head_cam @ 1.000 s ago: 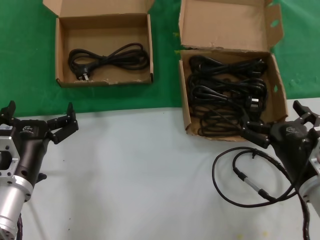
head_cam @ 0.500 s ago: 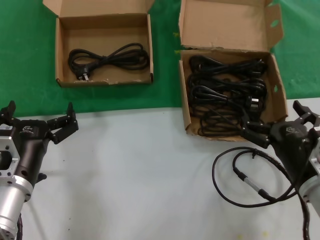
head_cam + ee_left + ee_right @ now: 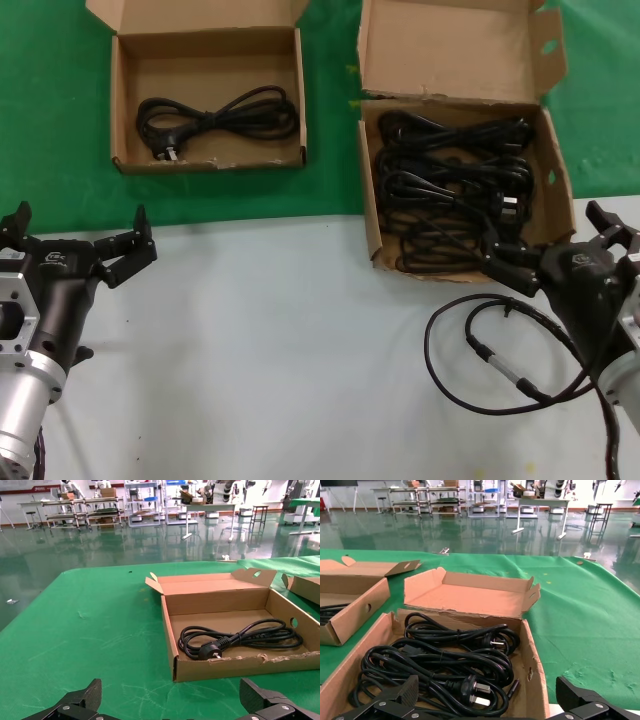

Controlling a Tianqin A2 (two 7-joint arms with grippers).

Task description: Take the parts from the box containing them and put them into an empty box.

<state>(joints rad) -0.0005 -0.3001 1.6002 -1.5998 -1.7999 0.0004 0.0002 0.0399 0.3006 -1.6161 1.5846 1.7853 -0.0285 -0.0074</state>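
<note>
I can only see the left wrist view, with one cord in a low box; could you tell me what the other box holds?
Observer: The tall-lidded box holds a pile of several coiled cords.
Operator: Thank you. Where is the right gripper?
Observer: The right gripper hangs open at that box's near right corner, holding nothing.
Operator: Is anything loose nearby?
Observer: A thin cable with a silver connector loops on the grey table beside the right arm.

Head view: high, looking down over counter [image 3: 270, 340] and both boxes.
Left wrist view: low, facing low-walled box [image 3: 220, 669].
Right wrist view: low, near cord-filled box [image 3: 532, 665].
</note>
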